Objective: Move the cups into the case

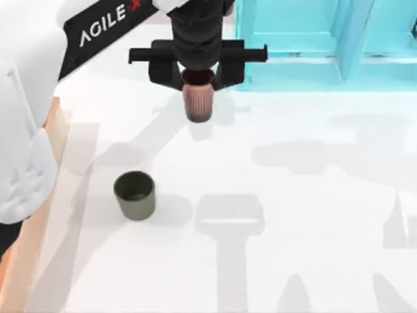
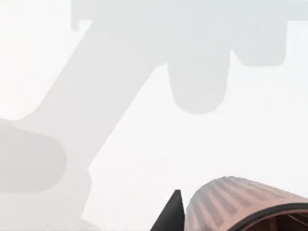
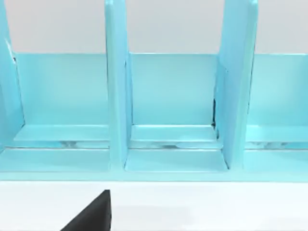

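Here, two cups: left tool (image 1: 197, 77) clamped on copper cup (image 1: 198, 98); olive cup (image 1: 135, 194) on table (image 1: 293, 228).

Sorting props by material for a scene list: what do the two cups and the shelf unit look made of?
Copper-brown cup, held in the left pincer: ribbed, shiny, metal-like sheen. Olive-green cup: smooth, matte, perhaps ceramic or plastic. Cyan shelf unit: glossy flat panels with faint reflections, likely painted or plastic.
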You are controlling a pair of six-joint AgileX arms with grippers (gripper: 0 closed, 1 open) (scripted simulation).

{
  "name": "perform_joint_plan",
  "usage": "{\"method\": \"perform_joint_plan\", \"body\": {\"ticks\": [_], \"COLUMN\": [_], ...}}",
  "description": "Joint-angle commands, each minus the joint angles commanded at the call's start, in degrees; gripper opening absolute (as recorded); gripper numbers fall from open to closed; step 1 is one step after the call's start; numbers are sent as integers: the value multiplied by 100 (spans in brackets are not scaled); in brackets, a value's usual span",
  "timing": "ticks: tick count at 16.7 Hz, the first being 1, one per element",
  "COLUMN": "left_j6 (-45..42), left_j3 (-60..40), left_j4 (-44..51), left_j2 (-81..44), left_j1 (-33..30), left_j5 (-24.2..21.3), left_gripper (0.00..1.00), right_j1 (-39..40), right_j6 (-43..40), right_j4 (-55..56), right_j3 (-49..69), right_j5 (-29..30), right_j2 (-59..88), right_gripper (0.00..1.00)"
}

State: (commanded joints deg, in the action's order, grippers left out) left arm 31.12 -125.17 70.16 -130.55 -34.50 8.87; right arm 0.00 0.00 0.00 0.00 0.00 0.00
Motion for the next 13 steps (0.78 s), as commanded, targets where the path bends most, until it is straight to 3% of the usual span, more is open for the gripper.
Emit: {"method": "perform_joint_plan", "body": {"ticks": [4,7,10,13], "left_j6": [-10,-353,-1199,-2448], "left_j3": [-19,302,1072,2082], "left_j4": [-8,-34,-93,-183], "left_j2": [-8,308,1078,2127], "left_j1": [-19,354,1265,2683], "left_j5": [11,-123,-407,-786], "left_gripper": [0,0,0,0], "right_j1": [0,0,0,0], "right_j6": [0,0,0,0], "right_j4": [0,0,0,0], "right_j3": [0,0,0,0], "right_j5": [0,0,0,0], "right_j2": [0,0,0,0], "right_gripper": [100,100,100,100]}}
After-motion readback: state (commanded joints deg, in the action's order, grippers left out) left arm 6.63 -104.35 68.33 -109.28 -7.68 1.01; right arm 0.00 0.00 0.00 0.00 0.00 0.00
